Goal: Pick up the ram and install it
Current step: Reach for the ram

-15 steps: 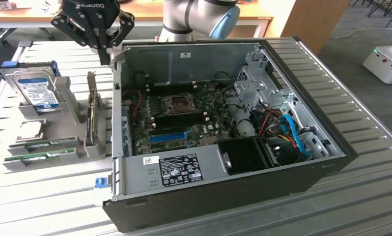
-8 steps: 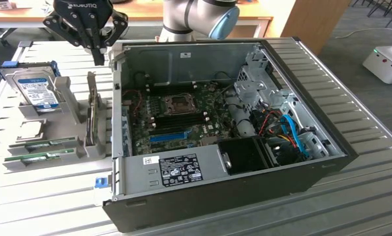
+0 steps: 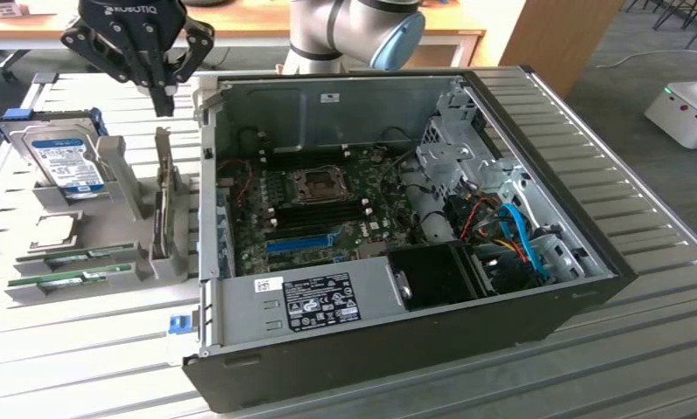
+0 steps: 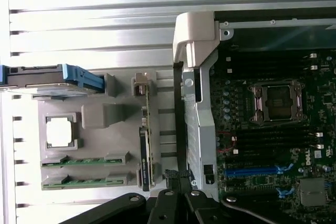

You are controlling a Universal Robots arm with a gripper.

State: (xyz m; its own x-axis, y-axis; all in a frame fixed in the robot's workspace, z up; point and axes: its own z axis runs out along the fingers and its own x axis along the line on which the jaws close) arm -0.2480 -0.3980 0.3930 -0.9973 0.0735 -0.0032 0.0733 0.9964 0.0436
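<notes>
Nearest stands the open black computer case [image 3: 442, 349] on the ribbed metal table [image 3: 628, 367], its green motherboard [image 3: 372, 218] bare inside. Beside it, toward the table's edge on the exterior view's left, a matt grey moulded holder [image 3: 93, 292] carries the ram [image 3: 66, 279], seated lengthwise in its nearest slot: a long, thin green board with a white sticker near its middle. A second green stick [image 3: 93, 254] lies parallel just behind it, followed by a square silvery processor [image 3: 48, 229] and a boxy hard drive [image 3: 72, 161] with a blue label. Farthest, the black pincer [image 3: 162, 103] hangs well above and beyond the ram, fingers pressed together, gripping nothing
</notes>
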